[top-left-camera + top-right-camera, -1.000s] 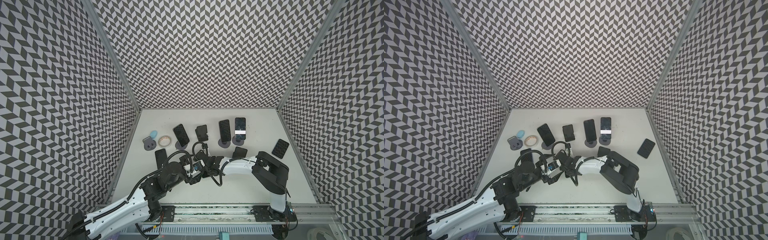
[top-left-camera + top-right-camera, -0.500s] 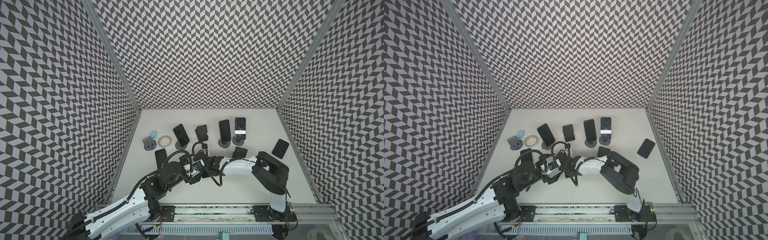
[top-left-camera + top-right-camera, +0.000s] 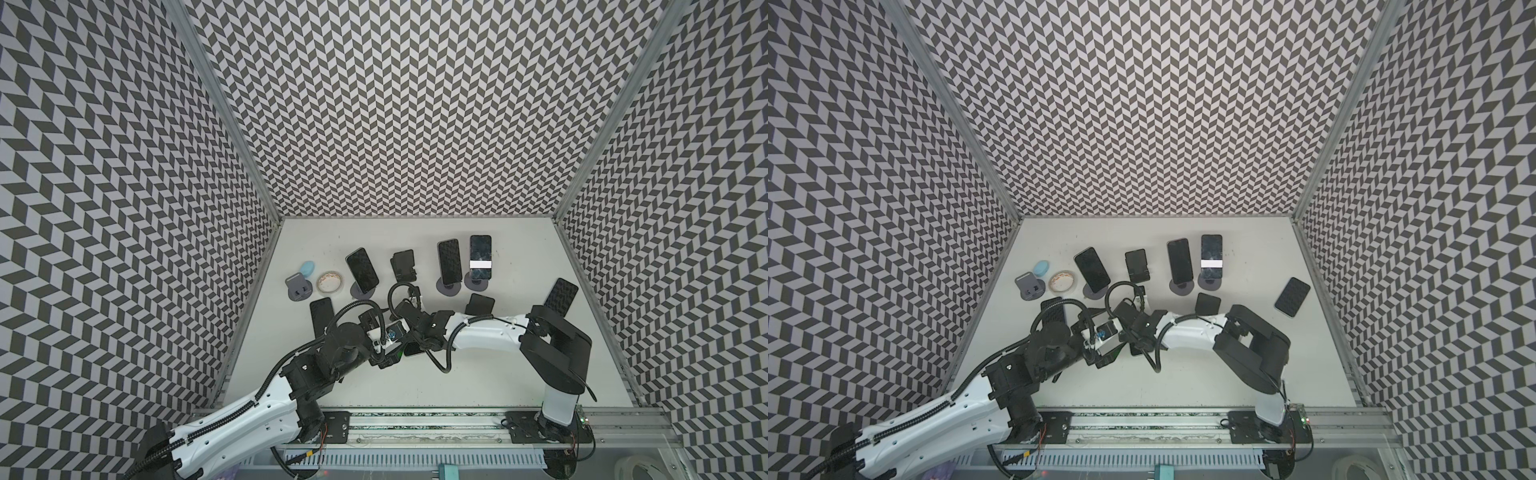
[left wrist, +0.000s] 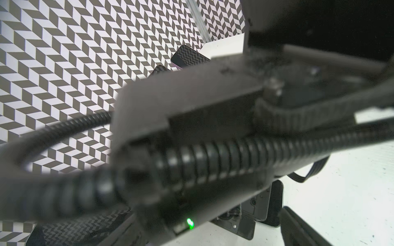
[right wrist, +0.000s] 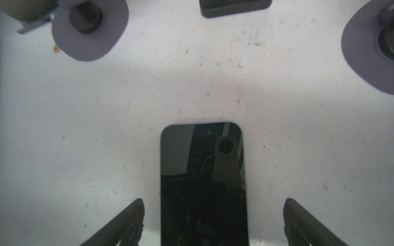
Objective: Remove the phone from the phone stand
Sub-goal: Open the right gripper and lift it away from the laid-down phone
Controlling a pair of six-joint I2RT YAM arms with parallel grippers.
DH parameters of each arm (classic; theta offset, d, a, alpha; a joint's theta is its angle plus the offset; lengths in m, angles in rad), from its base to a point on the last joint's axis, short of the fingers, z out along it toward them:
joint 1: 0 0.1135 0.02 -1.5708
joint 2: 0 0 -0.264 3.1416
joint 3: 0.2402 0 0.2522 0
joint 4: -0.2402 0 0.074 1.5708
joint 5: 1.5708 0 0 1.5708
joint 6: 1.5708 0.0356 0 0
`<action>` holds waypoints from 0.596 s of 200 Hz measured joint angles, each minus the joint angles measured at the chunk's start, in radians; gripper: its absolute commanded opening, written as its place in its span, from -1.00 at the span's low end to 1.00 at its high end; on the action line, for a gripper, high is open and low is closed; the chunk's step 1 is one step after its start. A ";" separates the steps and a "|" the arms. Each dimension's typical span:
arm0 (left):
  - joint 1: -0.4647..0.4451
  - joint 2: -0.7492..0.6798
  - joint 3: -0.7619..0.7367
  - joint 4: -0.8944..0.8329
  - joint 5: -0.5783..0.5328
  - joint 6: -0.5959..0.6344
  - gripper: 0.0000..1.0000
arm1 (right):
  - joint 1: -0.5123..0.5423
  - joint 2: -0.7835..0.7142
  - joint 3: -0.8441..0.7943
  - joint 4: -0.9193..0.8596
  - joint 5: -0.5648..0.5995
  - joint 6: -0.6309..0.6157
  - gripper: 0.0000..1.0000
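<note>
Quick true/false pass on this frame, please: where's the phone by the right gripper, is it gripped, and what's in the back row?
1. The phone under the right gripper lies flat on the table. True.
2. The right gripper is clamped on that phone. False: its fingers stand wide apart, with bare table showing between each one and the phone's edges.
3. In both top views, the phone with the white strip is propped on a stand in the back row. True.
4. The tape roll sits at the right end of that row. False: it is near the left end, between the empty grey stand and the leftmost propped phone.
</note>
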State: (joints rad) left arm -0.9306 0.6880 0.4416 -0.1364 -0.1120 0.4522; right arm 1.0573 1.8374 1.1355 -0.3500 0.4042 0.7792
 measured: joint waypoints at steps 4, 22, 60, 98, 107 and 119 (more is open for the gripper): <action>0.000 -0.002 0.000 0.000 0.000 0.000 0.90 | 0.000 -0.009 0.000 -0.002 0.002 0.000 1.00; 0.000 -0.019 0.000 0.001 -0.004 0.000 0.90 | 0.000 -0.046 0.000 -0.014 0.009 0.005 1.00; 0.000 -0.038 0.000 0.001 -0.017 0.000 0.90 | 0.000 -0.124 -0.002 -0.037 0.025 0.012 0.99; 0.000 -0.027 0.000 0.000 -0.029 0.000 0.90 | 0.000 -0.227 -0.019 -0.050 0.042 0.014 1.00; 0.000 -0.018 0.000 0.000 -0.030 0.000 0.90 | 0.000 -0.253 -0.023 -0.051 0.047 0.014 1.00; 0.000 -0.010 0.000 0.000 -0.030 0.000 0.90 | 0.000 -0.291 -0.029 -0.053 0.055 0.014 1.00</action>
State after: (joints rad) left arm -0.9306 0.6785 0.4416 -0.1368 -0.1421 0.4522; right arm 1.0576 1.5463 1.1069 -0.4034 0.4587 0.7937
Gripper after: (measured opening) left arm 0.951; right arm 0.999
